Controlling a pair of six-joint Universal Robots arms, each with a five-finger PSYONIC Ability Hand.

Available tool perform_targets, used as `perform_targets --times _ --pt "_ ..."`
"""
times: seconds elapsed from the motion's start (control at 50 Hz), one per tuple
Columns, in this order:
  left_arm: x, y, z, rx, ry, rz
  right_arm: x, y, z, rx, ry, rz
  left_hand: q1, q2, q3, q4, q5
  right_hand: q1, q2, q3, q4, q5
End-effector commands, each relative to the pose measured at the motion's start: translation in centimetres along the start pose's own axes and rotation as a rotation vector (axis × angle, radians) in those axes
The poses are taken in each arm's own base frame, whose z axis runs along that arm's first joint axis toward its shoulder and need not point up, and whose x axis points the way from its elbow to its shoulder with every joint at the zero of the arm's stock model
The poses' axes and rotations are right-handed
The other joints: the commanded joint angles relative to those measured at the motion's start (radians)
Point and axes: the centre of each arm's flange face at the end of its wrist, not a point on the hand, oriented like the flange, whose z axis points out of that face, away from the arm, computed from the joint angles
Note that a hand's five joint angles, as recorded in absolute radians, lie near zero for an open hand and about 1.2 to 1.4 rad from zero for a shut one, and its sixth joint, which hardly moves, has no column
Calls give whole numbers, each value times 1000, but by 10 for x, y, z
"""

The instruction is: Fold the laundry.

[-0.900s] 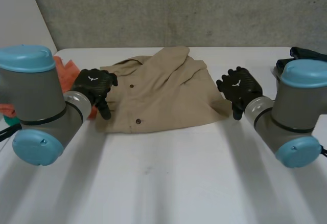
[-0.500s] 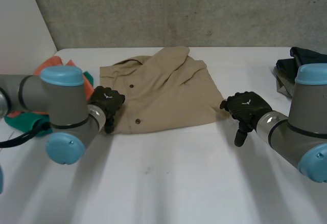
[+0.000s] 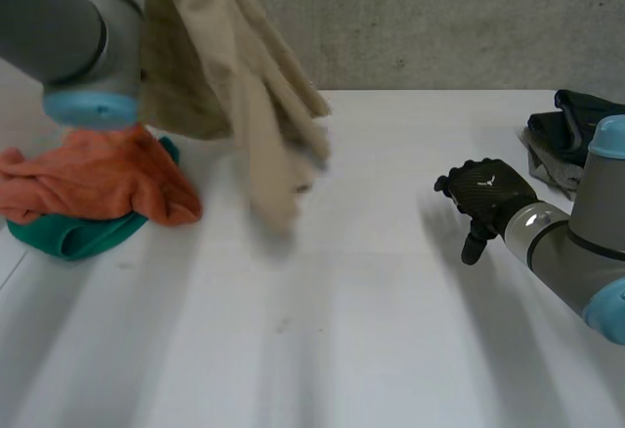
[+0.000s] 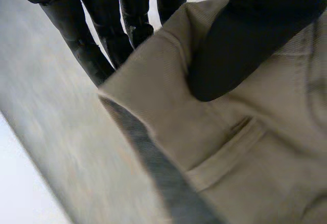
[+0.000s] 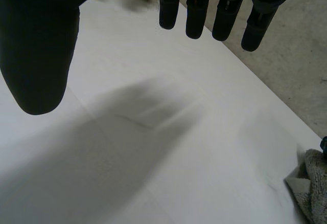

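Left hand: the left hand holds the tan shirt. Its thumb presses on the front of the cloth and its fingers sit behind a folded edge, so the cloth is pinched between them.
Left arm: the left arm is high up over the far left corner of the table.
Tan shirt: it hangs down in the air from the left hand, above the left half of the table. Its low end is blurry, so I cannot tell if it touches the table. A sewn strip on the cloth shows just past the thumb.
Right hand: the right hand is near the right edge of the table, well apart from the shirt. Its fingers are straight and spread from the thumb. It holds nothing, and bare table lies under its palm.
Orange cloth: the orange cloth is bunched up at the left edge of the table, below the left arm.
Green cloth: the green cloth lies under the orange cloth and peeks out at its near side.
Dark clothes: the dark clothes are in a heap at the far right corner.
Grey cloth: the grey cloth touches the dark clothes, on the side near the right hand.
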Motion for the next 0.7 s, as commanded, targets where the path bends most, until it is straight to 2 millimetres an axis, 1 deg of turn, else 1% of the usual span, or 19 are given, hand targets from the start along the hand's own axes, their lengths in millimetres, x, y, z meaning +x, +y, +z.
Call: perform_targets --times 0.02,0.06,0.08,0.12,0.14,0.2,0.22,0.26,0.28,0.32,0.36,0.4,0.46,0.48,0.54,0.56,0.62,0.64,0.7 --pt "58 -16 -12 106 294 -298 7 -1 0 1 19 6 261 198 215 201 230 -20 -4 5 -8 27" --pt "78 -11 -25 81 388 -363 9 0 0 -1 24 9 261 198 215 201 230 -17 -1 8 -5 30" --pt "99 -8 -39 55 482 -426 12 0 1 -1 31 10 261 198 215 201 230 -20 -4 5 -8 27" --pt "120 -4 -57 15 574 -478 14 1 1 -4 36 13 261 198 215 201 230 -17 -1 8 -5 30" --pt "141 5 -77 -34 655 -516 16 1 2 -4 41 14 261 198 215 201 230 -17 -1 8 -5 30" --pt "167 12 -107 -88 764 -558 22 3 3 -4 57 19 261 198 215 201 230 -14 2 11 -3 33" --pt "183 12 -127 -117 833 -581 25 3 5 -4 65 21 75 13 29 16 45 -11 5 14 0 36" --pt "197 9 -146 -134 893 -598 28 4 6 -6 75 19 -254 -316 -300 -313 -284 -11 5 14 0 36" --pt "205 8 -160 -158 930 -605 30 5 7 -11 80 20 -485 -548 -531 -544 -516 -11 5 14 0 36" --pt "210 5 -170 -175 955 -604 33 7 8 -16 87 21 -707 -769 -753 -766 -737 -11 5 14 0 36" --pt "207 -1 -173 -190 959 -583 35 8 9 -19 96 23 -961 -1024 -1007 -1020 -991 -11 5 14 0 36" --pt "199 -8 -170 -188 949 -563 43 8 10 -22 121 27 -961 -1024 -1007 -1020 -991 -11 5 14 0 36" --pt "175 -25 -159 -201 888 -512 53 5 11 -16 145 28 -961 -1024 -1007 -1020 -991 -14 2 11 -3 33" --pt "161 -31 -154 -223 845 -487 56 3 11 -10 148 28 -961 -1024 -1007 -1020 -991 -14 2 11 -3 33" --pt "139 -39 -154 -293 775 -444 54 0 8 -12 130 23 -961 -1024 -1007 -1020 -991 -14 2 11 -3 33" --pt "128 -40 -158 -343 735 -416 51 -3 6 -6 106 11 -961 -1024 -1007 -1020 -991 -11 5 14 0 36" --pt "110 -38 -169 -447 672 -359 41 -14 -3 19 41 -30 -961 -1024 -1007 -1020 -991 18 34 43 30 65" --pt "100 -34 -179 -521 638 -318 33 -21 -9 37 -9 -65 -961 -1024 -1007 -1020 -991 50 66 75 62 97" --pt "88 -28 -198 -630 606 -249 18 -29 -20 56 -104 -116 -890 -953 -936 -949 -921 86 102 110 97 133"
